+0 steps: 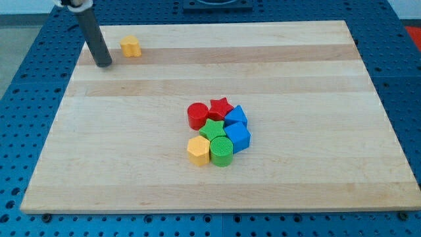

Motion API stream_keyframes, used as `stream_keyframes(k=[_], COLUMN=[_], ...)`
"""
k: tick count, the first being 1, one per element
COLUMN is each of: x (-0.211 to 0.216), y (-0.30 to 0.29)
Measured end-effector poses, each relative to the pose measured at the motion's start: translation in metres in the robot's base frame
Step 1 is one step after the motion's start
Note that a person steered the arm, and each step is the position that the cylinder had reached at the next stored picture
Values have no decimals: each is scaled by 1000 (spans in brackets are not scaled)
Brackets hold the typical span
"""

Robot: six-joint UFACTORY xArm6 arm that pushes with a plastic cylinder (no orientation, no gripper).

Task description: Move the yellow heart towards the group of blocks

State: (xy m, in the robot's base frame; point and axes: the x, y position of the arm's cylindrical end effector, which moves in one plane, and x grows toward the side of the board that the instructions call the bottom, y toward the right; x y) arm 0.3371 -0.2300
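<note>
Ridged green cylinder (222, 153) fronts cluster; yellow heart (131, 46) apart.

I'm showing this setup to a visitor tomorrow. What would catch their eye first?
Probably the tight cluster of coloured blocks just right of the board's middle: red cylinder, red star, two blue blocks, green star, green cylinder, yellow hexagon. Then the lone yellow heart at the view's top left, with my tip just left of it.
</note>
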Motion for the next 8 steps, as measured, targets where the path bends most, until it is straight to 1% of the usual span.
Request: stream_keyframes(k=[1, 2, 3, 4, 5, 6, 7, 8], x=[13, -15, -60, -88, -65, -17, -6, -45], y=[0, -26, -26, -1, 60, 94, 102, 102])
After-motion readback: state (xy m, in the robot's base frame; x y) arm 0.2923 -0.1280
